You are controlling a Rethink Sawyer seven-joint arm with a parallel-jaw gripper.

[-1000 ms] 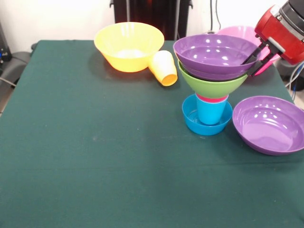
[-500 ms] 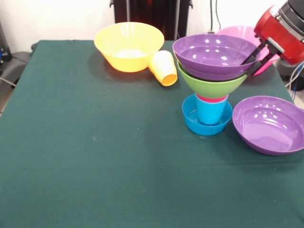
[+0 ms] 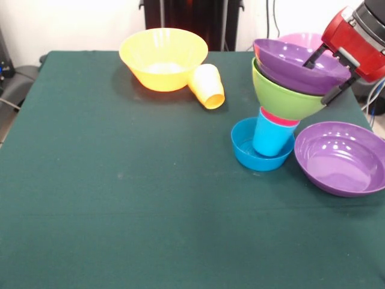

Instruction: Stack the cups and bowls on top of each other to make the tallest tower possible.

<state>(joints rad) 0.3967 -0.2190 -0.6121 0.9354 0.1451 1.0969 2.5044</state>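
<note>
The tower leans to the right: a small blue bowl (image 3: 243,150) on the cloth, a tilted blue cup (image 3: 271,139) in it, a red cup rim (image 3: 283,118), a lime green bowl (image 3: 283,96), and a purple bowl (image 3: 289,63) on top. My gripper (image 3: 326,75) comes in from the upper right and is open at the top purple bowl's right rim, one finger inside and one outside. A second purple bowl (image 3: 340,158) sits on the table to the tower's right. Only one small blue bowl shows.
A large orange-yellow bowl (image 3: 162,57) stands at the back, with a yellow-orange cup (image 3: 207,85) lying on its side against it. A pink bowl (image 3: 307,39) shows behind the tower. The green cloth's (image 3: 120,192) right edge is close to the second purple bowl.
The top purple bowl and the green bowl have swung right and tilted, and the cups under them now lean. The gripper has barely shifted.
</note>
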